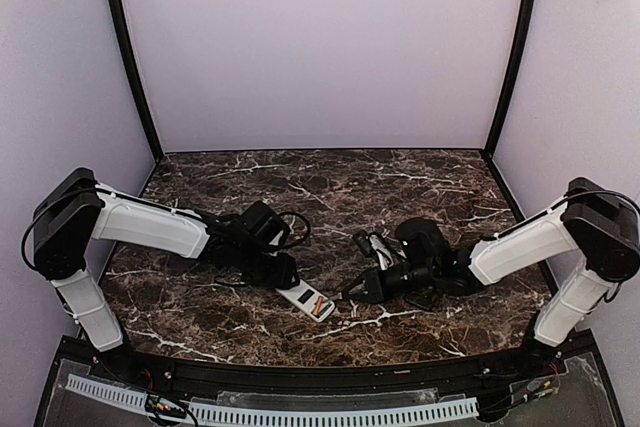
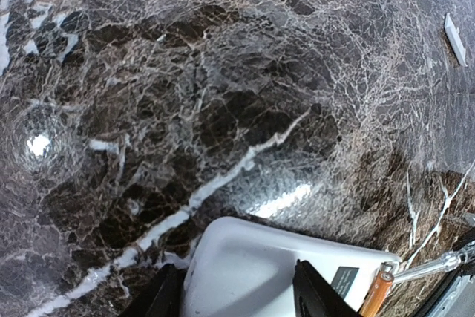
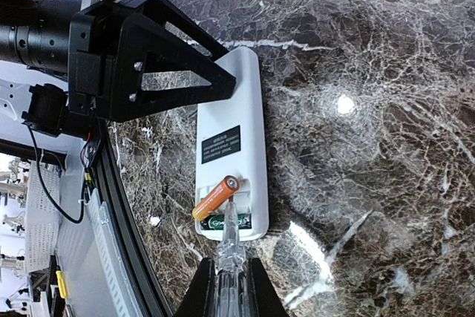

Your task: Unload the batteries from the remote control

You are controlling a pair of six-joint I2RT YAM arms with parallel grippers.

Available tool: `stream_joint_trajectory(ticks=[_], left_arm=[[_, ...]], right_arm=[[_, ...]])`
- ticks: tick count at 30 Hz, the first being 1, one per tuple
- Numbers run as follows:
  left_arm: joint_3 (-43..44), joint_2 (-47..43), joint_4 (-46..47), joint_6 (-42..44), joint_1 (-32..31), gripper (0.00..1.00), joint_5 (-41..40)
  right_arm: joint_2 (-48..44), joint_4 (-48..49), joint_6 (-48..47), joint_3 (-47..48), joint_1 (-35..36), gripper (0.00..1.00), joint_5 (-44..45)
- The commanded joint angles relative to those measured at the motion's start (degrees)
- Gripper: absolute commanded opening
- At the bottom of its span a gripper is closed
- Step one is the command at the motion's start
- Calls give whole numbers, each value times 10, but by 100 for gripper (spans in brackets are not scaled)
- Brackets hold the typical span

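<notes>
In the top view the remote control (image 1: 300,297) is half covered by the left gripper (image 1: 283,277), and its uncovered battery bay is too small there to read; the left wrist view cuts the remote off at the bottom edge. Two batteries show in the right wrist view. An orange battery (image 3: 215,197) is tipped up out of the bay with its raised end toward 2 o'clock. A green battery (image 3: 243,221) lies flat in the bay, partly crossed by a slim clear-and-metal rod (image 3: 230,237). There is one remote, one rod, and one small white cover plate (image 2: 455,38) lying well apart at 2 o'clock in the left wrist view. The remote lies back-up on the marble table (image 1: 330,187), at about 6 o'clock of its middle. The left arm reaches in low from 9 o'clock, its fingers (image 2: 312,287) set along the remote's length at the end away from the bay, one over its back. The right arm reaches in from 3 o'clock, the right gripper (image 3: 226,276) clamped on the rod, whose tip sits in the bay beside the orange battery
</notes>
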Motion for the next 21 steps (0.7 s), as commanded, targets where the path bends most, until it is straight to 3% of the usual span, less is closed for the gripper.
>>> stream_joint_trajectory(ticks=[1, 10, 21], left_arm=[[-17, 21, -27, -4, -10, 51, 18], [-26, 16, -24, -7, -10, 51, 9], [-37, 6, -22, -10, -10, 51, 4]], right_arm=[[-6, -57, -45, 61, 31, 0, 40], [-10, -234, -89, 175, 90, 0, 117], [19, -325, -119, 261, 118, 0, 148]])
